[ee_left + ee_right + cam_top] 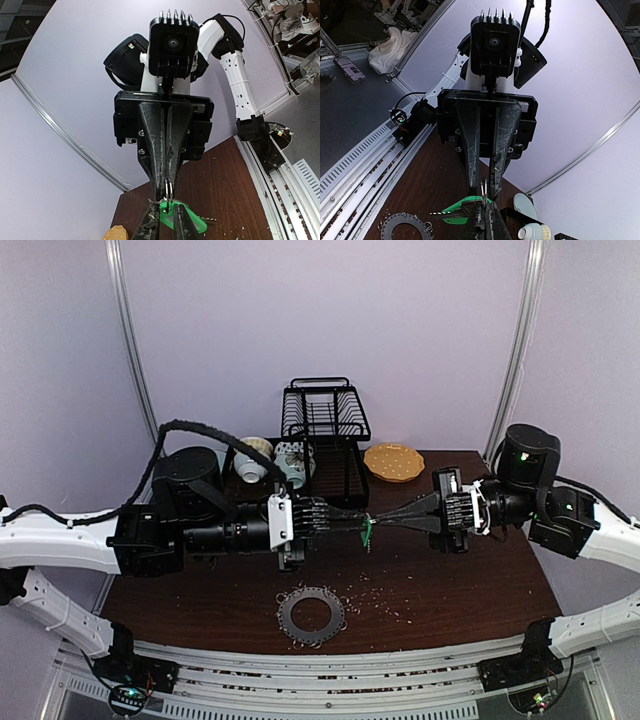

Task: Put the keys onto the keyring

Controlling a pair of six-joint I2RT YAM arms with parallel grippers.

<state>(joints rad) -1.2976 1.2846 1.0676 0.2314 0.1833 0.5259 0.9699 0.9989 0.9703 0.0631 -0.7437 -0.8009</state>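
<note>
Both arms meet in mid-air over the table. My right gripper [376,523] [487,214] is shut on a small silvery wire ring [169,192] [483,187]. The green-headed key [367,533] [196,225] [456,208] is at that ring, its blade pointing toward the table's near edge. My left gripper [360,523] [166,210] faces it, jaws a narrow gap apart round the ring and a corner of the key's head. Whether its fingers [496,172] touch the key I cannot tell. The keyring [311,614] [402,228], a dark disc fringed with wire loops, lies flat below.
A black wire dish rack [325,425] stands at the back centre with cups and bowls [268,462] to its left and a round tan plate [393,462] to its right. Pale crumbs [375,590] are scattered over the brown table [470,580].
</note>
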